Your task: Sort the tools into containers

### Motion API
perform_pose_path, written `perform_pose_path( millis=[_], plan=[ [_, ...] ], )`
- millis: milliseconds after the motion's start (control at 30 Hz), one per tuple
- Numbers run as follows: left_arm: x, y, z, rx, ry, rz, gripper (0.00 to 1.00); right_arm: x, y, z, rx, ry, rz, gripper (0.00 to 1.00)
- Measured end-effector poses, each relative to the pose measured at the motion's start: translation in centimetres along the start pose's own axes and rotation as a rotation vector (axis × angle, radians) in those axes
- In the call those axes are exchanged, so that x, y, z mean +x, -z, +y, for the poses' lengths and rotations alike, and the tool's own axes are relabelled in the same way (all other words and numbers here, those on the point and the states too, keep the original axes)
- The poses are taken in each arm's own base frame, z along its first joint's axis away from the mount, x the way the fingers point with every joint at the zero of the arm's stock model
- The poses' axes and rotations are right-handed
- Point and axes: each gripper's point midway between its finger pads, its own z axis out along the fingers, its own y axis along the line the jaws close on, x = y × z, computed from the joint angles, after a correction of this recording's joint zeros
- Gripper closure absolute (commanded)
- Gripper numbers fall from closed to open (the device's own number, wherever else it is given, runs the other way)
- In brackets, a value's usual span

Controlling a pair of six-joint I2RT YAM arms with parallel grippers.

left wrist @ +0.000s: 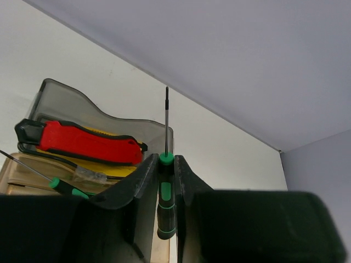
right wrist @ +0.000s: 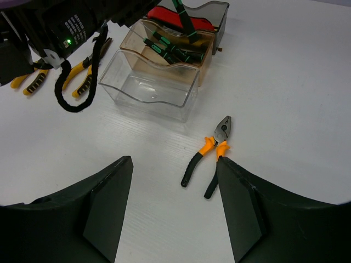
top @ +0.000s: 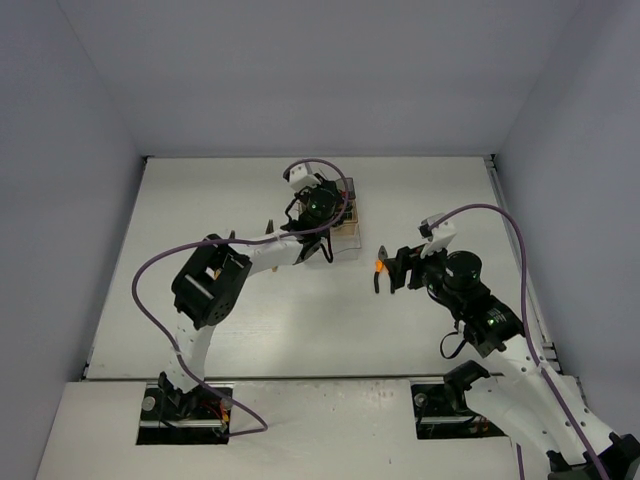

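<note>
Pale grey walls (top: 300, 80) close in a white worktop (top: 300, 330) in the top external view. The left arm (top: 250, 255) reaches out to the row of bins (top: 347, 228) near the middle of the worktop, and its wrist covers most of them. To the right, well apart from the bins, the right fingers (top: 400, 268) hover just beside the orange-handled pliers (top: 378, 267), which lie on the bare surface.

From the left wrist, the left fingers (left wrist: 137, 183) are pressed together on a screwdriver (left wrist: 166, 192), pinching its black-and-green handle. Its thin shaft points straight up in this view, past the fingertips. Behind it stands the smoky grey bin (left wrist: 77, 101) with the red-handled cutter (left wrist: 88, 143) lying in it. The amber bin (left wrist: 22, 175) adjoins it at lower left, and another screwdriver (left wrist: 66, 186) rests in that one.

From the right wrist, the right fingers (right wrist: 109, 197) are spread wide and hold nothing. The orange-handled pliers (right wrist: 211, 156) lie flat on the worktop between and beyond them, handles toward the camera, just beside the clear bin (right wrist: 148, 90). Past the clear bin come the amber bin (right wrist: 203, 60), holding several screwdrivers (right wrist: 170, 49), and then the smoky grey bin (right wrist: 219, 13) with the red-handled cutter (right wrist: 200, 23). A slanted screwdriver (right wrist: 184, 22) comes down from the top edge across the cutter. Yellow-handled pliers (right wrist: 82, 79) lie on the worktop to the left of the bins.
</note>
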Motion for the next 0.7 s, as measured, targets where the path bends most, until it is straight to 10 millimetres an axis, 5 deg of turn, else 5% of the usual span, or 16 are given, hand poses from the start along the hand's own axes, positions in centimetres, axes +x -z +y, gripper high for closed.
perform_pose_path(
  millis=[400,600,700],
  plan=[
    [1.8,0.1,2.1,-0.057,-0.032,-0.025,0.67,0.1,0.0,0.1,0.000,0.002,0.001,0.39],
    [2.3,0.9,3.4,-0.073,-0.064,-0.006,0.39,0.0,0.0,-0.1,0.008,0.001,-0.001,0.38],
    [1.6,2.6,4.0,-0.073,-0.109,0.014,0.34,0.0,0.0,-0.3,0.023,-0.007,-0.002,0.14]
  ],
)
